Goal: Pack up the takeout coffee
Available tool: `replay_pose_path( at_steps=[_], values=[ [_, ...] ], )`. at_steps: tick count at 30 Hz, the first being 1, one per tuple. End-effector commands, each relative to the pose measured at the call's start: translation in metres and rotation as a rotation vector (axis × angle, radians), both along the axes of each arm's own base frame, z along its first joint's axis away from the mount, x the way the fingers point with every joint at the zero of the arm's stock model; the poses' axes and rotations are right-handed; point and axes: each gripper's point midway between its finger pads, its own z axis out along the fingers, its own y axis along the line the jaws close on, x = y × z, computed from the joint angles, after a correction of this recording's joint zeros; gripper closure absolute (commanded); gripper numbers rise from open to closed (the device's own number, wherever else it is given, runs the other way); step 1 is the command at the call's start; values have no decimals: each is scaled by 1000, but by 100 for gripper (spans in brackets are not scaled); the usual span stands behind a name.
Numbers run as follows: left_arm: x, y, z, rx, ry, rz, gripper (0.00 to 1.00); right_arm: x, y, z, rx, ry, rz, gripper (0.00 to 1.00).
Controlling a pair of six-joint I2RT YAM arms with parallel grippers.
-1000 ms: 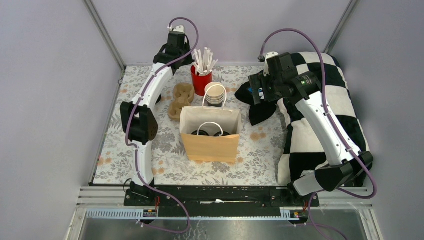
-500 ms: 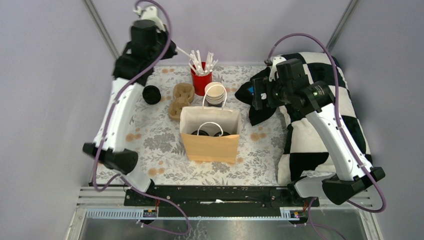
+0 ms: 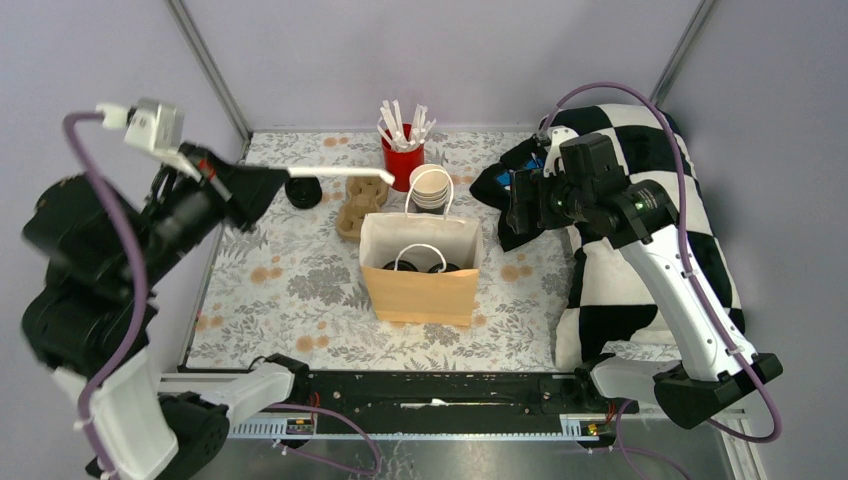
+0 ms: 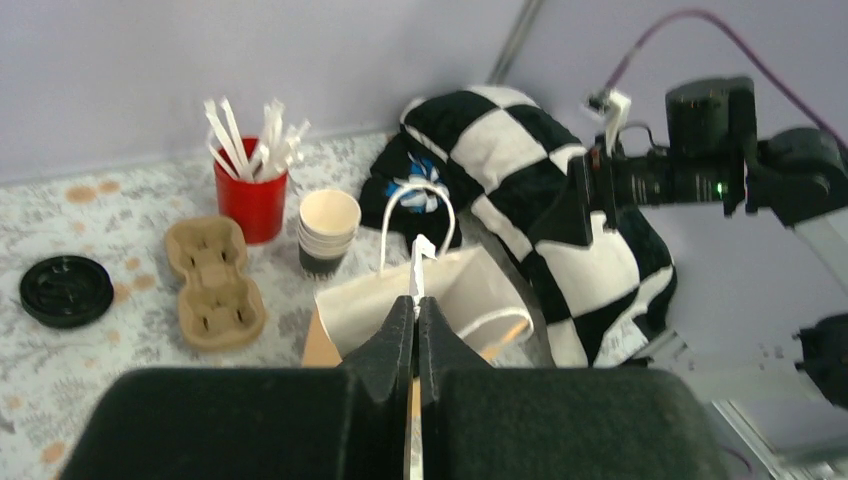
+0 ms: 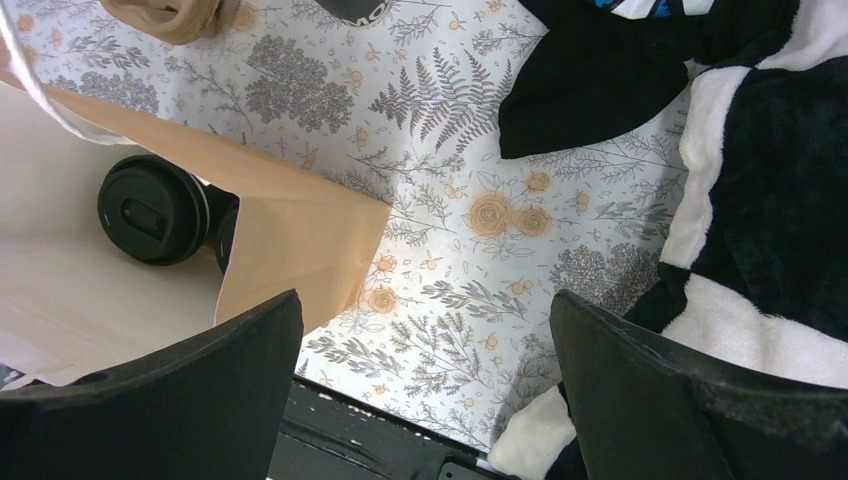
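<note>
Here, the left jaws are pressed together on a thin white stick [image 4: 416, 268], held high over the left side of the worktop [image 3: 290, 300]. Nearest the arm bases stands an open paper bag [image 3: 420, 290]. Both takeout cups [image 5: 153, 210] sit inside it, side by side, black lids up. The right jaws are spread wide and hold nothing, hovering above the worktop just right of the bag. Beyond the bag lie a cardboard cup carrier [image 3: 362, 200] and, left of it, a loose black lid [image 3: 303, 190]. Farther back stand a stack of lidless cups [image 3: 432, 188] and a red cup [image 3: 402, 165] of white sticks. A checkered blanket [image 3: 650, 230] fills the right side, under the right arm [image 3: 680, 290].
</note>
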Motion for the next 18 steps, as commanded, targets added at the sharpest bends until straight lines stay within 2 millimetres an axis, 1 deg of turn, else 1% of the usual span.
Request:
replay_pose_path(
  at_steps=[1,3,4,6,9,11,15,18],
  values=[
    [-9,-10,-46,45,179,-70,100,-6,0,15,49,-34,-10,0],
    [-8,-17,-65,66,258,-111,100,-10,-1,17,59,-34,-14,0],
    [-4,-18,-74,70,290,-111,100,-12,-2,17,64,-33,-17,0],
    [9,-18,-83,72,298,-76,100,-16,-3,18,75,-35,-22,0],
    [36,-16,-84,75,266,-15,100,-22,-4,18,96,-31,-31,0],
    [49,-25,-86,64,263,-35,100,-27,-3,17,111,-25,-34,0],
    [70,-40,-95,39,273,-73,100,-34,-6,14,123,-18,-50,0],
    [83,-47,-108,70,299,-88,100,-38,-10,13,125,-24,-62,0]
  ],
)
